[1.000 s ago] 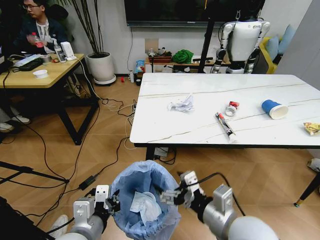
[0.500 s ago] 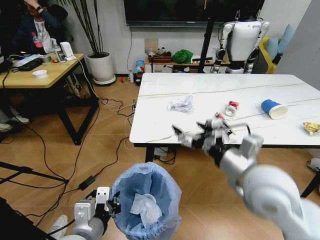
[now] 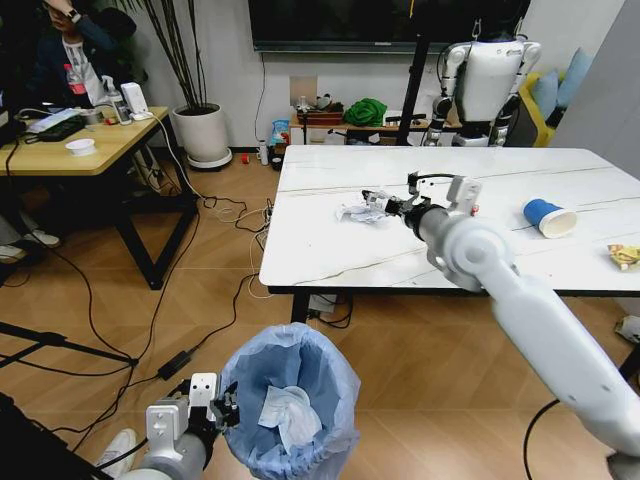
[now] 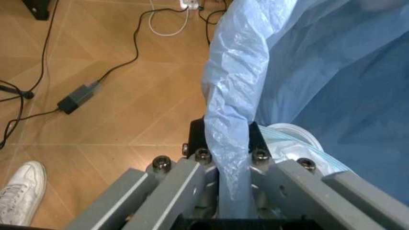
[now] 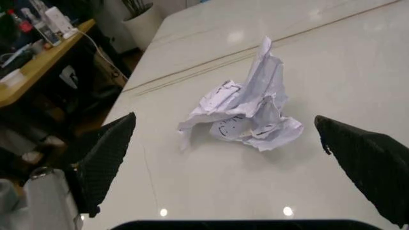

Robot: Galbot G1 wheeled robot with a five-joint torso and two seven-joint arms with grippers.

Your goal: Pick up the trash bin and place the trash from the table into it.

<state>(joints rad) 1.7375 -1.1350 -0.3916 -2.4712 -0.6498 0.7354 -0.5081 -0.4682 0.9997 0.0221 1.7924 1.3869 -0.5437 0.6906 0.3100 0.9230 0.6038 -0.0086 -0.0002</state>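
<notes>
Trash bin (image 3: 292, 400) sits nearest us, low over the wooden floor, held up by our left claw (image 3: 215, 408), which is clenched on the rim with the crinkled light-blue bag (image 4: 233, 120) pinched between its fingers. A white tissue (image 3: 285, 408) already lies inside the bin.

Farther out, our right arm stretches over the near part of the white marble desk (image 3: 330, 250). Our right claw (image 3: 385, 203) is released, its two dark fingers (image 5: 105, 158) spread wide on either side of a crumpled white paper (image 5: 246, 112), not yet touching it. We judge this paper light, soft and springy; it should crush easily, so closing around its bulky middle looks safest, since a loose corner might tear or slip free.

Beyond and to the right, partly behind our arm, rests the small crushed can (image 3: 470, 209). Farther right lies a blue paper cup (image 3: 547, 217) tipped on its side, light and likely to roll. A yellow snack wrapper (image 3: 624, 257) sits at the right edge, well apart from the rest.
</notes>
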